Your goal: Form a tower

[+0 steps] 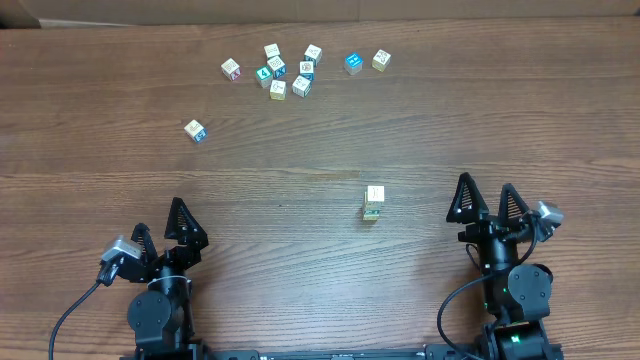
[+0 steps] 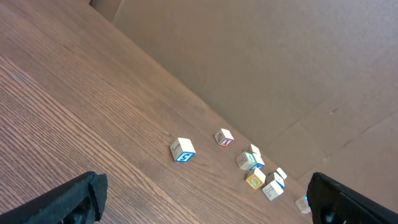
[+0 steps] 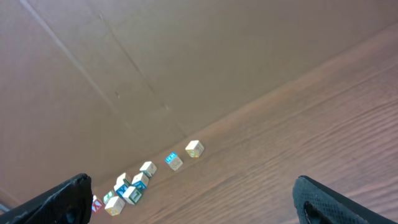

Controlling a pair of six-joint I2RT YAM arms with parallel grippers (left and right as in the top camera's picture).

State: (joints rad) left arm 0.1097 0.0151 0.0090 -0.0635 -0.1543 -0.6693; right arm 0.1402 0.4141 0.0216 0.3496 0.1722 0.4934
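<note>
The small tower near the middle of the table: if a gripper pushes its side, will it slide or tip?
The tower is one cube wide, with cubes merely stacked, so a high push would probably knock the top off. Its flat-faced cubes look like rigid wood, so rolling seems unlikely. Being small, it is probably light.

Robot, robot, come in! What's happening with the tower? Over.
Both open, empty: left gripper, right gripper. Tower stands alone, nearer right. Loose cubes far back, nothing blocking.
</note>
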